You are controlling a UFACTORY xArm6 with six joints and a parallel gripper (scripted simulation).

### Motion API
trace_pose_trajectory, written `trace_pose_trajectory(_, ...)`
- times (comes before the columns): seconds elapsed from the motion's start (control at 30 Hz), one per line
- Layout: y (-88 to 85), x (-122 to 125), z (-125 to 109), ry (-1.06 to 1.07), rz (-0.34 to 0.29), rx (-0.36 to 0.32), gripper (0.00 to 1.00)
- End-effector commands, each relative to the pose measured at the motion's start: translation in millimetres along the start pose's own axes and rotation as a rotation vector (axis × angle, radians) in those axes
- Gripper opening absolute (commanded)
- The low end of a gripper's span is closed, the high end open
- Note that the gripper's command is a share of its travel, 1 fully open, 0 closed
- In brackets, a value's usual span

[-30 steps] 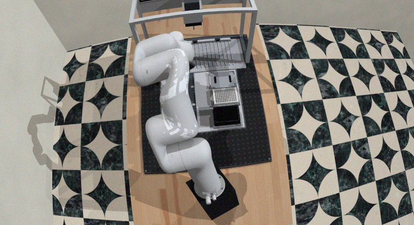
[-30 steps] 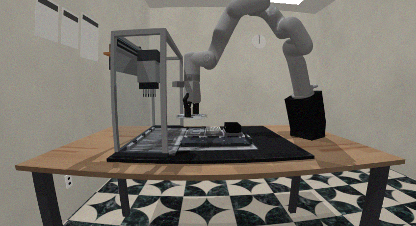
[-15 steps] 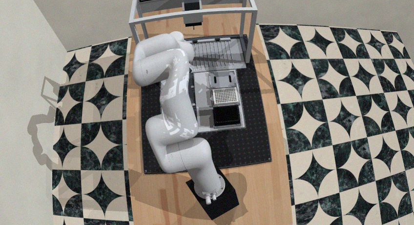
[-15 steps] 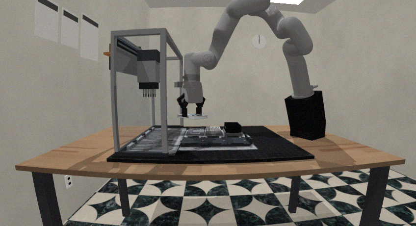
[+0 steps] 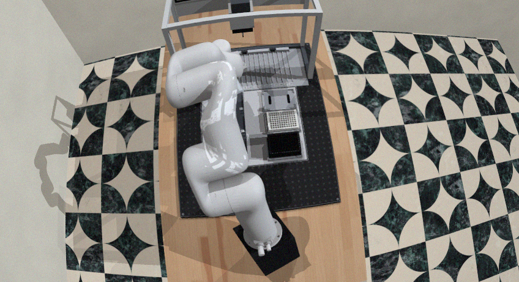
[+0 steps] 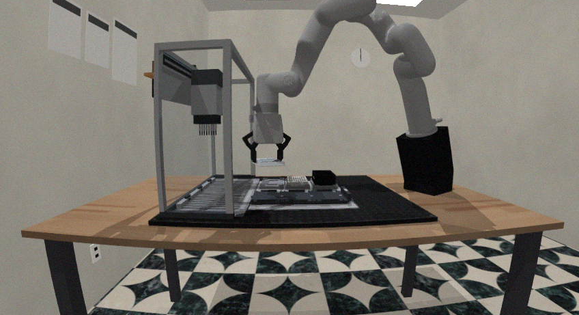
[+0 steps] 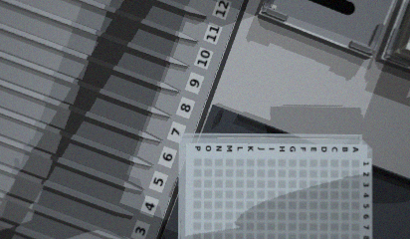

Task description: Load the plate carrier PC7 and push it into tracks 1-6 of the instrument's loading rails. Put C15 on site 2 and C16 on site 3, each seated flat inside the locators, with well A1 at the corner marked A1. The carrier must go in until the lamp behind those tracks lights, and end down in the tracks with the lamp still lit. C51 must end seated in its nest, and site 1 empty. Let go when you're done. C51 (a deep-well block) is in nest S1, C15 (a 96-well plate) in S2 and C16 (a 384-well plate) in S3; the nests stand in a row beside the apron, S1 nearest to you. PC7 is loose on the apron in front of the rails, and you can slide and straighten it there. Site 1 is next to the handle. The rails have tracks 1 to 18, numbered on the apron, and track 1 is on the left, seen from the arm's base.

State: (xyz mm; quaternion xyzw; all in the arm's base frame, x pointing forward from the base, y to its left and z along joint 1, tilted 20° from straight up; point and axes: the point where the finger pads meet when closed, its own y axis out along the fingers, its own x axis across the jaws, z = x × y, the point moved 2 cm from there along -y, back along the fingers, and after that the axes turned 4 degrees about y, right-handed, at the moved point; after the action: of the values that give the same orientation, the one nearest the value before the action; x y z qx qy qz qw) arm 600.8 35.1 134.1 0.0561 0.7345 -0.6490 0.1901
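My gripper (image 6: 266, 152) is shut on C16 (image 6: 268, 162), a clear 384-well plate, and holds it level well above the apron, close to the front of the rails. In the wrist view C16 (image 7: 277, 186) fills the lower right, with row letters A to P along its top edge. Below it lies the dark carrier PC7 (image 7: 232, 121), also seen from the side (image 6: 300, 197); the arm hides most of it from above. C15 (image 5: 282, 120) sits in nest S2. The black block C51 (image 5: 284, 145) sits in S1. Nest S3 (image 5: 278, 99) is empty.
The loading rails (image 5: 271, 66) lie under the instrument's grey frame (image 5: 240, 17), with a pipetting head (image 6: 206, 104) hanging inside. Track numbers 3 to 12 (image 7: 184, 107) run along the apron edge. The frame's front post (image 6: 228, 129) stands left of my gripper.
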Motion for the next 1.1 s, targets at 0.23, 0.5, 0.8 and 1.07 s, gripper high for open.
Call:
trace_pose_trajectory(0.23,-1.5,-1.8,-0.4,0.353,-0.008,0.028,0.00)
trace_pose_trajectory(0.5,-1.5,-1.8,-0.4,0.353,-0.008,0.028,0.00)
trace_pose_trajectory(0.8,-1.4,-1.8,-0.3,0.353,-0.008,0.028,0.00)
trace_pose_trajectory(1.07,5.2,-1.8,-0.2,0.353,-0.008,0.028,0.00)
